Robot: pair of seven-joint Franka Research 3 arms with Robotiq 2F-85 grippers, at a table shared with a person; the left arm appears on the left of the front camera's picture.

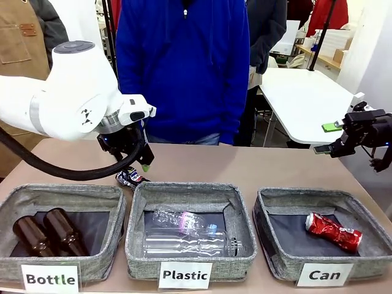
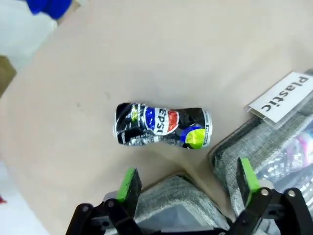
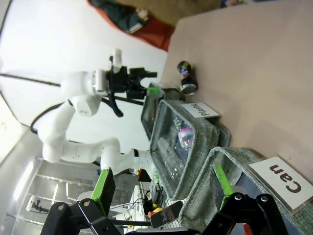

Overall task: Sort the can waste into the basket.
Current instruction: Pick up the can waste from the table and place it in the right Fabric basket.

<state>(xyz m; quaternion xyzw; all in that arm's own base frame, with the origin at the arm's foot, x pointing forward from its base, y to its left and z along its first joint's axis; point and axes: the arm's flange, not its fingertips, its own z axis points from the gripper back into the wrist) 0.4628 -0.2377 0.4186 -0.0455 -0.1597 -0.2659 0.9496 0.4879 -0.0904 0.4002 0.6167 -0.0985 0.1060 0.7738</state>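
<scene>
A crushed black can (image 1: pixel 131 178) with red, blue and green print lies on the table just behind the gap between the Bottle and Plastic baskets. My left gripper (image 1: pixel 132 160) hangs open right above it. In the left wrist view the black can (image 2: pixel 163 126) lies sideways beyond my open left gripper (image 2: pixel 188 180), apart from both green pads. The crushed red can (image 1: pixel 334 231) rests inside the grey "Can" basket (image 1: pixel 318 195) at the right. My right gripper (image 1: pixel 334 138) hovers open and holding nothing, high at the table's right edge; in its own view the right gripper (image 3: pixel 162 181) is above the Can basket (image 3: pixel 230 159).
The Plastic basket (image 1: pixel 190 191) in the middle holds clear bottles. The Bottle basket (image 1: pixel 61 193) at the left holds two brown glass bottles. A person in a blue top (image 1: pixel 184 67) stands at the far side. A white table (image 1: pixel 306 98) stands behind on the right.
</scene>
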